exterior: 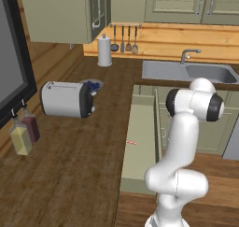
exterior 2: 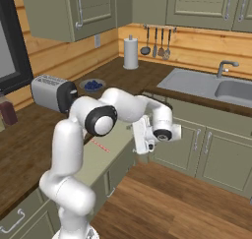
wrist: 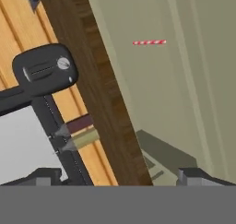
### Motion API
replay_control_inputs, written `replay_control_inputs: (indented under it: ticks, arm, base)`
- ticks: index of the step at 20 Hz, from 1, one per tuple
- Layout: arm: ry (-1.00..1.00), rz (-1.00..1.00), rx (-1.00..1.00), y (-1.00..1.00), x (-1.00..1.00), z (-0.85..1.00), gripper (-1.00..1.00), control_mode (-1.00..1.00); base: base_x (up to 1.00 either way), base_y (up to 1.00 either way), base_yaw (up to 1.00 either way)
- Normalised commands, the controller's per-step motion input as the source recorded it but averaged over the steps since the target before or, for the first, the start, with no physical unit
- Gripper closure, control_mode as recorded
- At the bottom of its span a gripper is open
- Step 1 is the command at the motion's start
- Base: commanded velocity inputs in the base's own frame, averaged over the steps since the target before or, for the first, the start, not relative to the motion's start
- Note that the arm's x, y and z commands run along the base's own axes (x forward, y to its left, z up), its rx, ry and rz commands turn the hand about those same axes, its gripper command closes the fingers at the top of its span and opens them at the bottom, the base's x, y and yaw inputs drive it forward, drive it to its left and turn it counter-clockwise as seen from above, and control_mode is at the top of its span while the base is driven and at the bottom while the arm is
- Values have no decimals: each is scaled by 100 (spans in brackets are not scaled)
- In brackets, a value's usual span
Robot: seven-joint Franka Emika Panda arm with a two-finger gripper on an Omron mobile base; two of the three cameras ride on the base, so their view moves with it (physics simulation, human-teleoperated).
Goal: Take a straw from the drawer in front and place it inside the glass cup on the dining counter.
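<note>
Your hand view shows the straw [wrist: 149, 42] striped red and white, lying flat on the pale floor of the open drawer [wrist: 152, 94]; the left base view gives it as a small pink dash [exterior: 131, 142]. The arm is folded, elbow high, with the gripper [exterior 2: 142, 137] by the drawer's far end, jaws wide apart and empty.

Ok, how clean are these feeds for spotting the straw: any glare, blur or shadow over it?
Left base view: even flat light, the straw small but clear on the pale drawer floor. Right base view: no glare, the arm partly crosses the drawer. Hand view: rolled sideways, the straw sharp, with a soft shadow low in the drawer.
</note>
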Motion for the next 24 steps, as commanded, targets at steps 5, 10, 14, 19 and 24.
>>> replay_control_inputs:
  ticks: [5, 10, 14, 19, 24]
  arm:
    - [22, 6, -11, 38, 28, 0, -100, -100]
    - [22, 2, -13, 40, 35, 0, -100, -100]
    - [24, 0, -12, 47, 32, 0, -100, -100]
    - [25, 0, -13, 46, 28, -16, -100, -100]
    - [24, 0, -15, 32, 22, -39, -100, -100]
  base:
    - [0, 0, 0]
    - [0, 0, 0]
    - [0, 0, 0]
    - [0, 0, 0]
    - [0, 0, 0]
